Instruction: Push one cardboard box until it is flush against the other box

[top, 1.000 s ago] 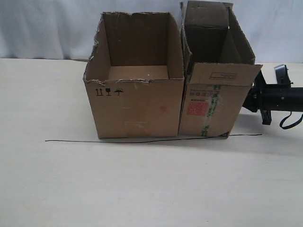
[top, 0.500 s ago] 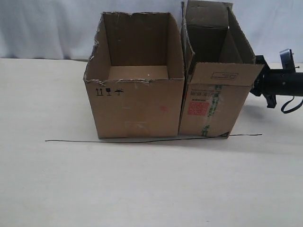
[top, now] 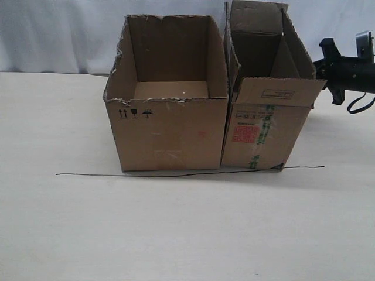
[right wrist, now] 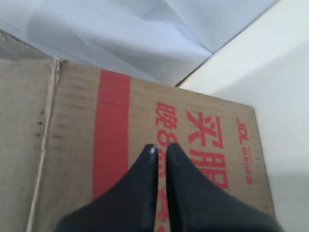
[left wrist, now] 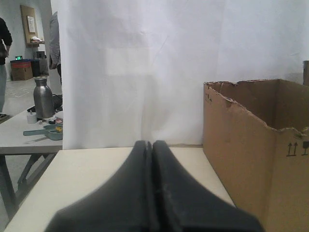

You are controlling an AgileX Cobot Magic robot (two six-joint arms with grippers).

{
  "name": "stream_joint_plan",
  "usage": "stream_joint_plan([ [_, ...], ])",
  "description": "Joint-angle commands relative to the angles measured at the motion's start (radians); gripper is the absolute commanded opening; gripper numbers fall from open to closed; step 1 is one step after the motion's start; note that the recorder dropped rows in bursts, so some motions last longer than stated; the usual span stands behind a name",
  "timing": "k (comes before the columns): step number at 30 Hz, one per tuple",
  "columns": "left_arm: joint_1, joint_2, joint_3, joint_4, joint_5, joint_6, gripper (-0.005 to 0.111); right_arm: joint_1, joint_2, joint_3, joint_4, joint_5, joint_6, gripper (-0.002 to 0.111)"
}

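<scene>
Jaws together on both sides, nothing held. My right gripper [right wrist: 161, 147] points its closed tips at the red-striped side of the narrow brown cardboard carton with open top flaps [top: 258, 126], up near the rim; I can't tell whether it touches. That carton stands against the wider plain brown flapless box with ragged top edges [top: 167, 132] on the pale table [top: 176, 234]. Their bases meet, but a dark sliver shows between the upper walls. My left gripper [left wrist: 148, 143] hovers off the wide box's outer side wall. Shoving this high could tip the carton or buckle a flap, and the unbraced wide box could slide away.
</scene>
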State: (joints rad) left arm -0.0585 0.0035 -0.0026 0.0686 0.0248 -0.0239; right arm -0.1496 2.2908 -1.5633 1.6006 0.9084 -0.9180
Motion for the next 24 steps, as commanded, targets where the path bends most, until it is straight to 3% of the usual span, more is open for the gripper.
stream_joint_plan([
  [1, 0.000, -0.004, 0.003, 0.000, -0.009, -0.004, 0.000, 0.027, -0.002, -0.007, 0.001, 0.009, -0.010, 0.005],
  [11, 0.000, -0.004, 0.003, 0.002, -0.009, -0.004, 0.000, 0.056, -0.002, -0.007, 0.005, 0.006, -0.013, 0.005],
  [17, 0.000, -0.004, 0.003, 0.002, -0.009, -0.004, 0.000, -0.012, -0.017, -0.007, -0.006, 0.015, -0.011, 0.005],
  [24, 0.000, -0.004, 0.003, 0.002, -0.009, -0.004, 0.000, -0.105, -0.061, -0.007, -0.253, 0.136, 0.128, 0.005],
])
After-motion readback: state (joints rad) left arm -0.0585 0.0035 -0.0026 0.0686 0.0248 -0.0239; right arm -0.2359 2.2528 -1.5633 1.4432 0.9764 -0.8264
